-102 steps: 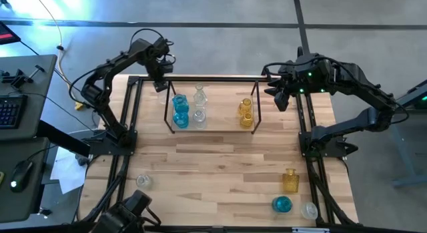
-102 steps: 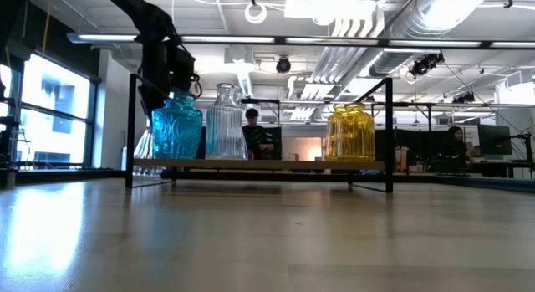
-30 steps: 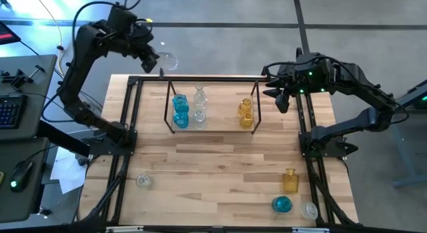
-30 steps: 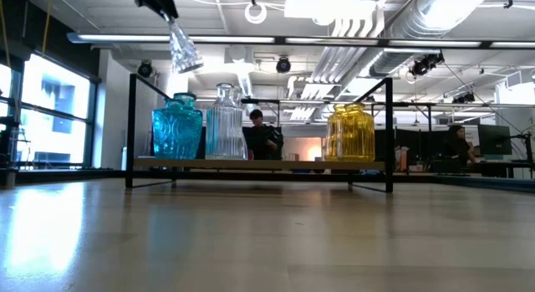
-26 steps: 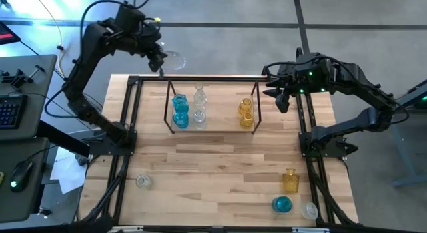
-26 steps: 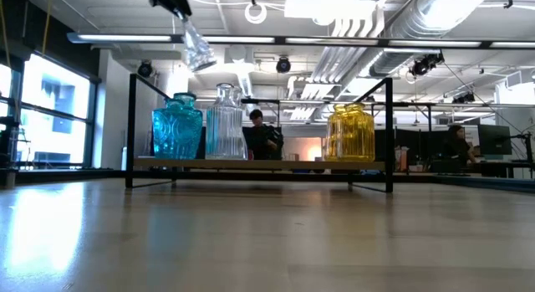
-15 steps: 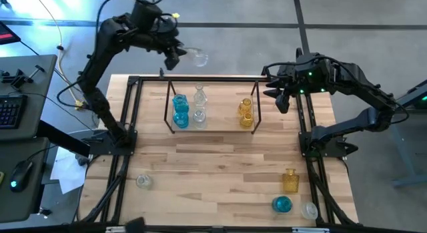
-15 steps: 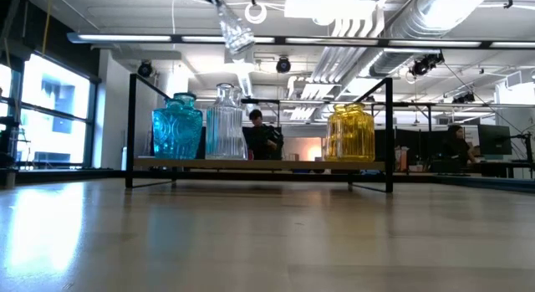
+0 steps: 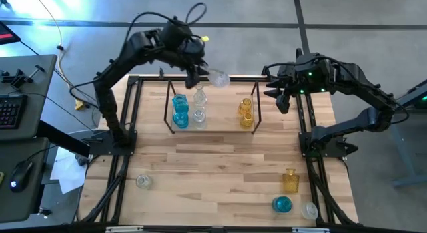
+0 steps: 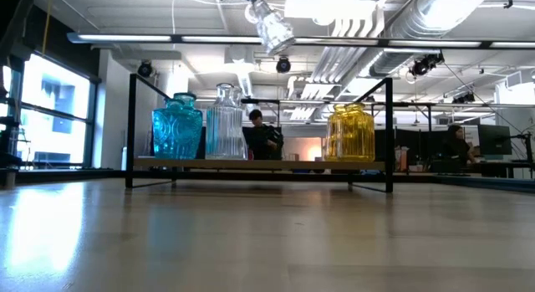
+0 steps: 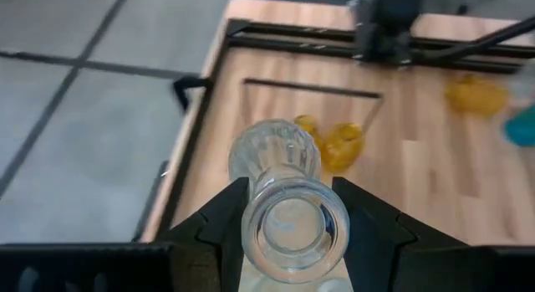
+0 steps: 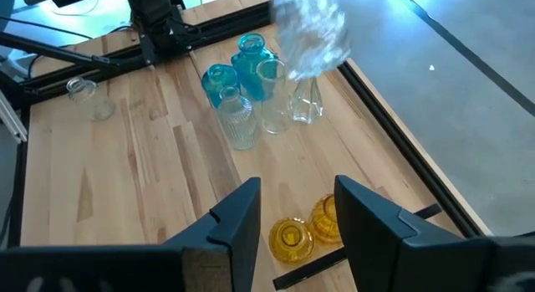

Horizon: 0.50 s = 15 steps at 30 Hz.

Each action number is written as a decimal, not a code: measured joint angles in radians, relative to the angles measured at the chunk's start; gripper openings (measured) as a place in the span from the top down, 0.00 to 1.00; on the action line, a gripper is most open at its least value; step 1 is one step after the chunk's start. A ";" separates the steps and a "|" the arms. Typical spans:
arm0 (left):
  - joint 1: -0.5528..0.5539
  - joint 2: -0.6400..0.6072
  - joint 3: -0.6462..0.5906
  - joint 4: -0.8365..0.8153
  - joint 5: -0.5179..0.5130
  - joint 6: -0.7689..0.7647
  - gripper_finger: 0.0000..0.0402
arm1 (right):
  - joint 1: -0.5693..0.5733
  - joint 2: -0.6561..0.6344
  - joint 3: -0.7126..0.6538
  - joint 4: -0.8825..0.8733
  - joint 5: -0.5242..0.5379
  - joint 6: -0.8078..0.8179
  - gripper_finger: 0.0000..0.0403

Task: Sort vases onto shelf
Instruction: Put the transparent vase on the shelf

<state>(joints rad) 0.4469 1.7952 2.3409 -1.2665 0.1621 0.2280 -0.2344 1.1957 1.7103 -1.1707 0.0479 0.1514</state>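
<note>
Seven vases on the shelf point(image 9: 212, 128) — a clear vase point(image 9: 217, 77) gripped aloft in the left end effector point(image 9: 200, 75) at 12 o'clock, right end effector point(image 12: 288, 212) empty, part-open — four waiting on the surface point(image 9: 213, 166).

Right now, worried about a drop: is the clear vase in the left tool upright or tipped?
Tipped. The clear vase hangs slanted from the left tool, well above the shelf.

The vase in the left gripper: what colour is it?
Clear ribbed glass vase, best seen in the left wrist view, held by the left gripper.
</note>
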 joint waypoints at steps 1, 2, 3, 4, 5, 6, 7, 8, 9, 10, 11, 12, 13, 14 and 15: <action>-0.017 0.004 0.000 0.006 0.008 -0.006 0.65 | 0.000 0.000 0.000 0.000 0.000 -0.001 0.66; -0.035 0.010 0.000 0.010 0.011 -0.014 0.65 | 0.000 0.000 0.000 0.000 0.000 -0.001 0.66; -0.051 0.015 0.000 0.010 0.012 -0.024 0.65 | 0.000 0.000 0.000 0.000 0.000 -0.002 0.66; -0.064 0.022 0.000 0.009 0.013 -0.034 0.65 | 0.000 0.000 0.000 0.000 0.000 -0.002 0.66; -0.080 0.029 0.000 0.008 0.014 -0.037 0.65 | 0.000 0.000 0.000 0.000 0.000 -0.002 0.66; -0.095 0.035 0.000 0.004 0.013 -0.042 0.65 | 0.000 0.000 0.000 0.000 0.000 -0.002 0.66; -0.106 0.040 0.000 0.000 0.012 -0.042 0.65 | 0.000 0.000 0.000 0.000 0.000 -0.001 0.66; -0.117 0.045 0.000 -0.006 0.012 -0.042 0.65 | 0.000 0.000 0.000 0.000 0.001 0.001 0.66; -0.127 0.050 0.000 -0.014 0.011 -0.044 0.65 | 0.000 0.000 0.000 0.000 0.000 0.001 0.66; -0.136 0.057 0.000 -0.023 0.011 -0.047 0.65 | 0.000 0.000 0.000 -0.001 0.000 0.002 0.66; -0.144 0.064 0.000 -0.033 0.010 -0.056 0.65 | 0.000 0.000 0.000 -0.003 0.000 0.002 0.66; -0.150 0.070 0.000 -0.048 0.010 -0.064 0.65 | 0.000 0.000 0.000 -0.006 0.000 0.003 0.66; -0.153 0.079 0.000 -0.063 0.011 -0.067 0.65 | 0.000 0.000 0.000 -0.010 0.000 0.005 0.66; -0.159 0.088 0.000 -0.075 0.011 -0.068 0.65 | 0.000 0.000 0.000 -0.013 0.001 0.005 0.66; -0.165 0.096 0.000 -0.087 0.009 -0.070 0.65 | 0.000 0.000 0.000 -0.016 0.001 0.005 0.66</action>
<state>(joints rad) 0.2819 1.8911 2.3405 -1.3534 0.1715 0.1583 -0.2348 1.1957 1.7103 -1.1872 0.0486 0.1563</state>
